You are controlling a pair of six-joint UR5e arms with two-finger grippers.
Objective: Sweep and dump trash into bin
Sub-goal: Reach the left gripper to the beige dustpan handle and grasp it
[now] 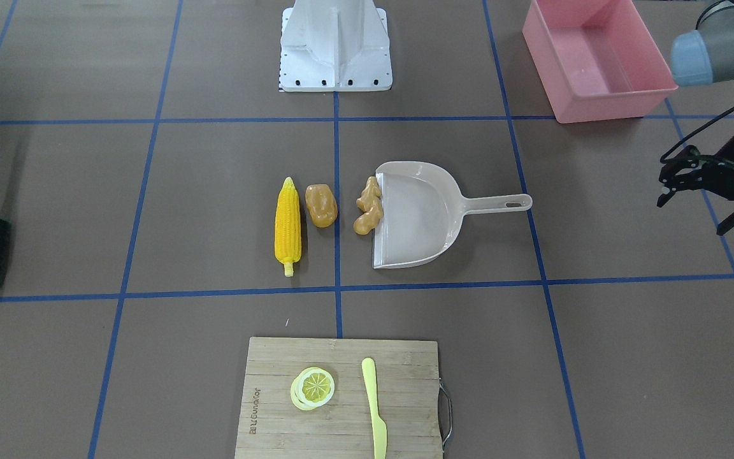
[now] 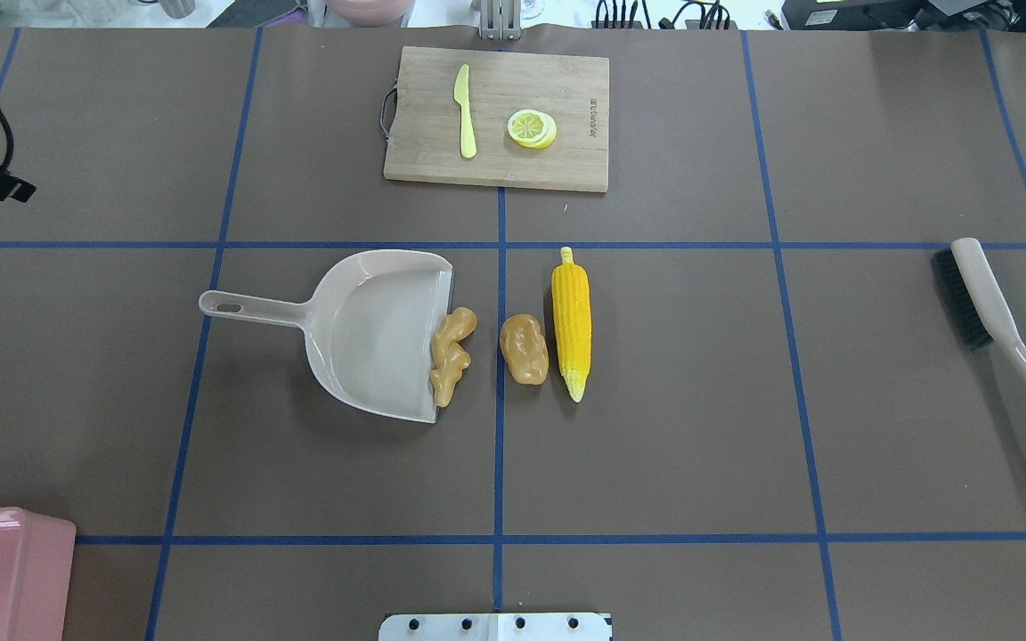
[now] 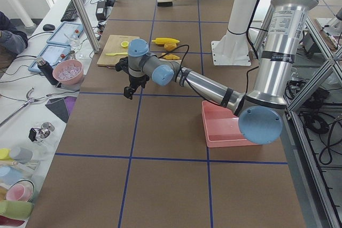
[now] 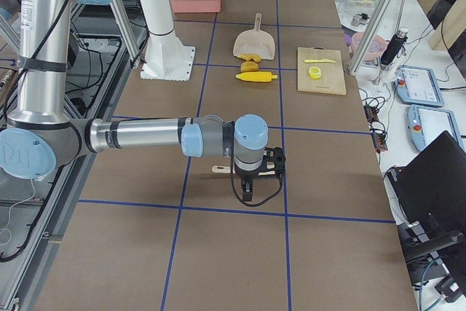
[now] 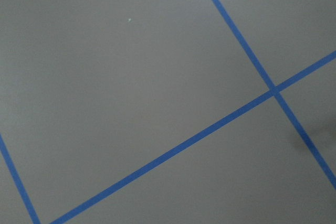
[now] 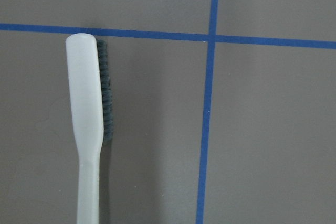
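The corn cob (image 1: 288, 226), potato (image 1: 321, 204) and ginger root (image 1: 368, 205) lie side by side mid-table. The ginger touches the open lip of the beige dustpan (image 1: 421, 220). The pink bin (image 1: 609, 105) stands empty near the robot base on my left arm's side. My left gripper (image 1: 692, 213) is open and empty above bare table, well clear of the dustpan's handle. My right gripper (image 4: 255, 183) hovers over the brush (image 6: 86, 124); its fingers show in no close view, but it is open.
A wooden cutting board (image 2: 566, 169) with lemon slices (image 2: 532, 128) and a yellow knife (image 2: 465, 111) lies at the far edge. The brush (image 2: 994, 320) lies on the table's right end. The robot base plate (image 2: 495, 626) sits at the near edge.
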